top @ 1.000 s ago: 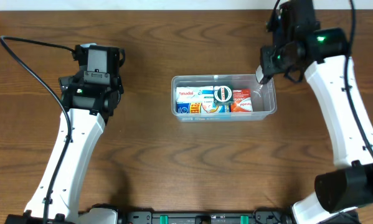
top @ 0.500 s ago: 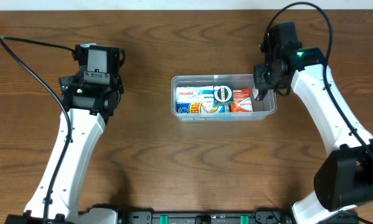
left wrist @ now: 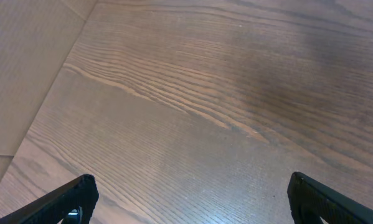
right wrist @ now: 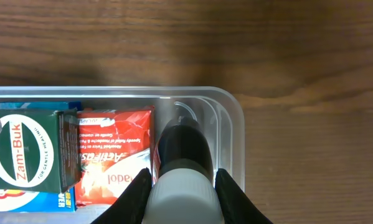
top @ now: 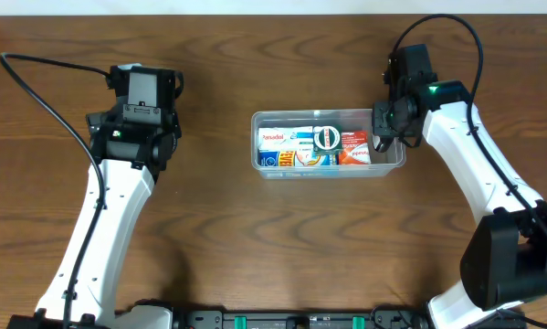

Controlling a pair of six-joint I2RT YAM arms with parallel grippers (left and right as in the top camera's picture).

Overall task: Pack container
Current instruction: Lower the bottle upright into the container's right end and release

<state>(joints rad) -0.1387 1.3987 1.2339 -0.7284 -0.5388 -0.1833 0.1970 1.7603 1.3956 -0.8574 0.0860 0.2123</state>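
At the middle of a brown wood-grain tabletop (top: 255,238), a shallow clear plastic rectangular container (top: 328,175) with rounded corners sits with its long side across the robot's front. Its left and middle portions are filled with small cardboard boxes, among them a green Zam-Buk box (right wrist: 27,155) and a red-and-white box (right wrist: 114,149) just beside it. The right hand (right wrist: 183,193) hangs over the container's bare right end, its fingers pinching a small dark cylindrical bottle with a white top (right wrist: 181,143), which points down into the gap between the red-and-white box and the end wall. The left hand (left wrist: 195,202) hovers well apart over bare wood, fingers spread wide and holding nothing. The container looks light and thin-walled, likely to flex under a squeeze and slick on its smooth sides. Its stiffer rim, taken at a short end or across a long wall, appears the safest purchase, and it would need keeping level, since the boxes seem to sit loose.
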